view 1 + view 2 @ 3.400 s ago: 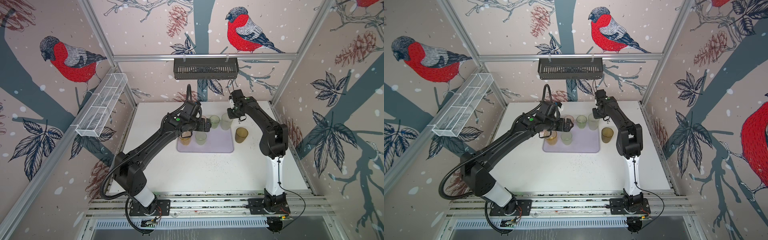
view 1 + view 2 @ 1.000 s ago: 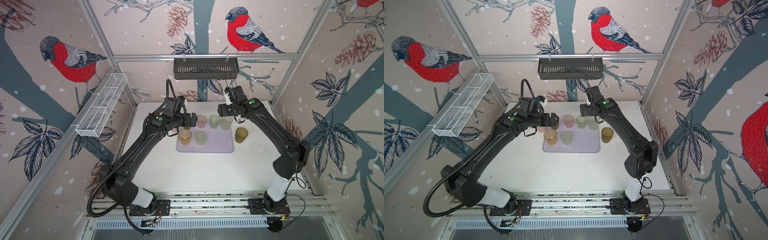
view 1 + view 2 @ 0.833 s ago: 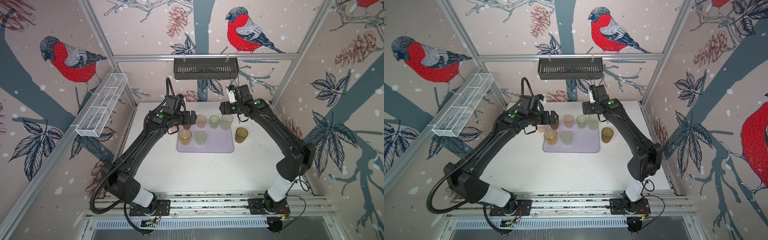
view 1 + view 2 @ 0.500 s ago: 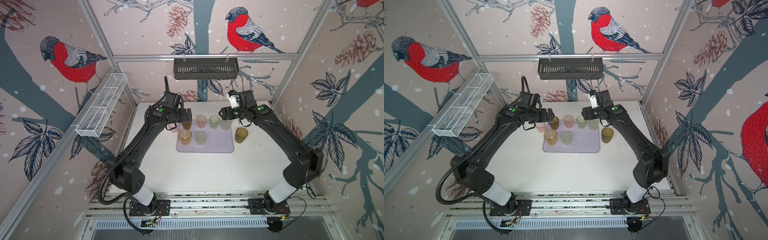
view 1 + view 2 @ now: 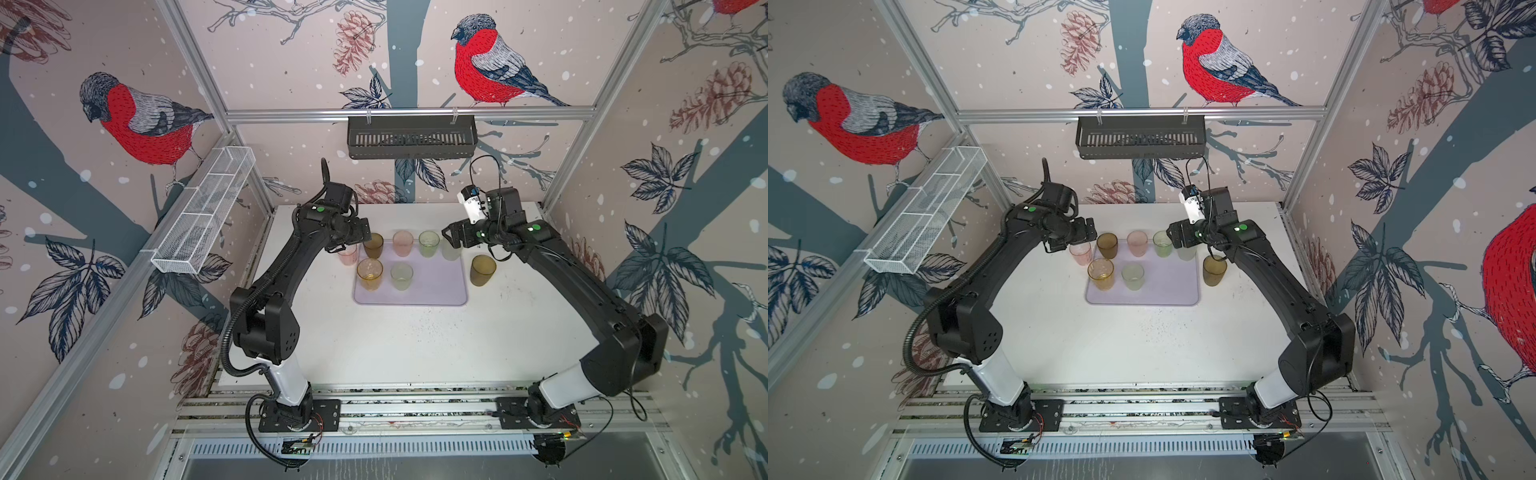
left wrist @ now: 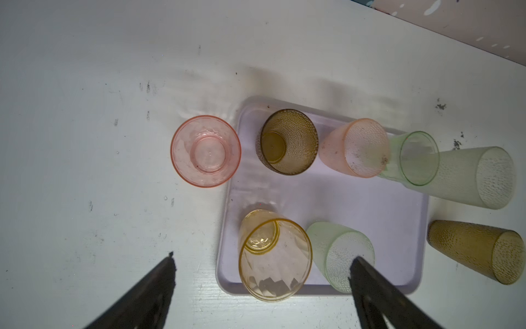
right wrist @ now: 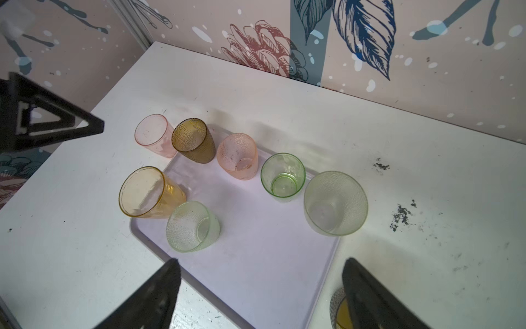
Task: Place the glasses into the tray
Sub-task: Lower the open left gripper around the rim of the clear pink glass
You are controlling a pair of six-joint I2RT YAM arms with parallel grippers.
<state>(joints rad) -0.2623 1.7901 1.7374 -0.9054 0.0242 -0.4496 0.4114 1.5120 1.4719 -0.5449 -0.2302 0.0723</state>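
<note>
**While both grippers hang open, two glasses wait off the tray**

Item 1: left gripper (image 6: 262,257). Its fingers are spread wide and hold nothing. It hovers over the far left corner of the tray (image 5: 432,286).
- Outward from it, you find the clear pink glass (image 6: 205,151) on the table just outside the tray's left edge, by that far corner. It is upright with its mouth up, so its long axis is vertical.
- The left arm is plainly the nearer one. Judged from here, your approach is short and ends with a carry rightward over the low rim.

Item 2: right gripper (image 7: 261,260). Its fingers are also wide apart and empty. It is poised above the tray's right edge.
- Outward from it, you find the tall amber glass (image 5: 483,270) upright on the table, just beside the tray's right edge and about midway along it. The right wrist view shows only its rim, under one finger.
- The right arm is the nearer one.

Item 3: on the tray.
- Far edge: brown glass (image 5: 373,245), frosted pink glass (image 5: 402,243) and bright green glass (image 5: 428,243).
- Left, toward the near edge: amber glass (image 5: 369,273) and short frosted green glass (image 5: 401,276).
- Far right corner: tall frosted green glass (image 7: 336,202). You cannot tell whether its base is wholly inside the rim.

Free floor on the tray is the near right part.
</note>
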